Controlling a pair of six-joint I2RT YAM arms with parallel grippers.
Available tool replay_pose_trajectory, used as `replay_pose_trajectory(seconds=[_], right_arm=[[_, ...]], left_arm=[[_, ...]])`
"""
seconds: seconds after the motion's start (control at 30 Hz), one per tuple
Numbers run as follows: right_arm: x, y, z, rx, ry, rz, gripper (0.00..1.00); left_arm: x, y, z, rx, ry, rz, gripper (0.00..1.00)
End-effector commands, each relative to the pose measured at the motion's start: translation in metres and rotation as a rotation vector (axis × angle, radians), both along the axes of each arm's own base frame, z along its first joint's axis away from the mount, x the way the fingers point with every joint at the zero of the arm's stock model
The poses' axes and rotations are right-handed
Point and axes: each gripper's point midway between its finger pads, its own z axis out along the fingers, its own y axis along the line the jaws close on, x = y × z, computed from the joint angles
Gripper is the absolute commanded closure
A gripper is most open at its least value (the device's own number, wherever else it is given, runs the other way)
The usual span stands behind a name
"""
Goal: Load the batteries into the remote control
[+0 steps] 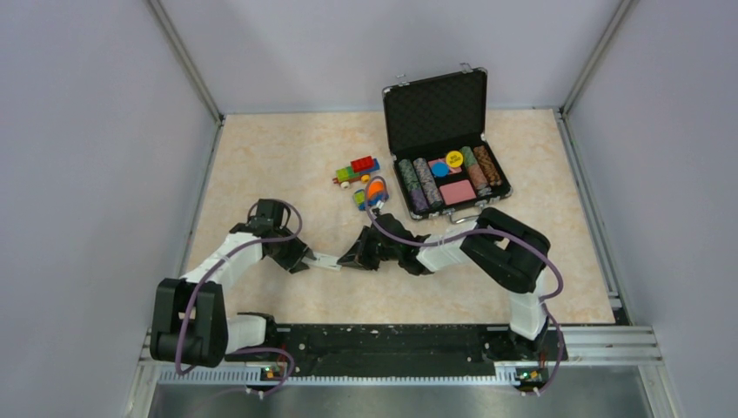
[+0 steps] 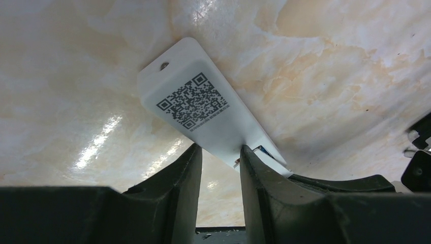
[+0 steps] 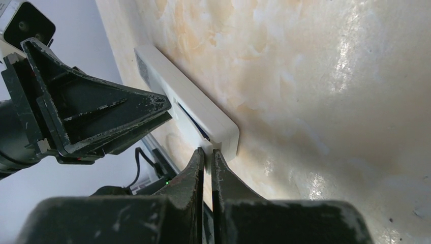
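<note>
Left claw (image 2: 221, 151) partly open at remote control (image 2: 213, 124), its QR label (image 2: 193, 101) seen wrist-view only; right claw (image 3: 208, 154) closed.

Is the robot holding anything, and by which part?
The left end effector holds nothing yet, its fingers partly open at the remote control; the right end effector pinches a thin white edge at the remote control's end.

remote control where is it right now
In the top view the remote control is just left of centre, bridging the left gripper and the right gripper, on the near side of the toy vehicles.
</note>
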Motion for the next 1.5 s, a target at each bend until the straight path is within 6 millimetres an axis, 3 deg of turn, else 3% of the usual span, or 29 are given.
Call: replay_pose_trajectory(seconds=[0.0, 0.77, 1.13, 1.47], right_arm=[[0.001, -0.004, -0.008, -0.066, -0.075, -0.014, 1.0], [0.006, -0.011, 0.006, -0.072, -0.142, -0.083, 1.0], [-0.008, 0.006, 0.009, -0.006, -0.016, -0.041, 1.0], [-0.014, 0.007, 0.004, -0.026, 0.086, -0.057, 1.0]], left_arm=[[0.002, -0.001, -0.003, -0.008, 0.001, -0.001, 0.62], [0.002, -0.003, -0.009, -0.024, 0.022, 0.02, 0.68], [0.001, -0.004, -0.01, -0.028, 0.024, 0.018, 0.68], [0.002, -0.004, -0.009, -0.029, 0.021, 0.017, 0.68]])
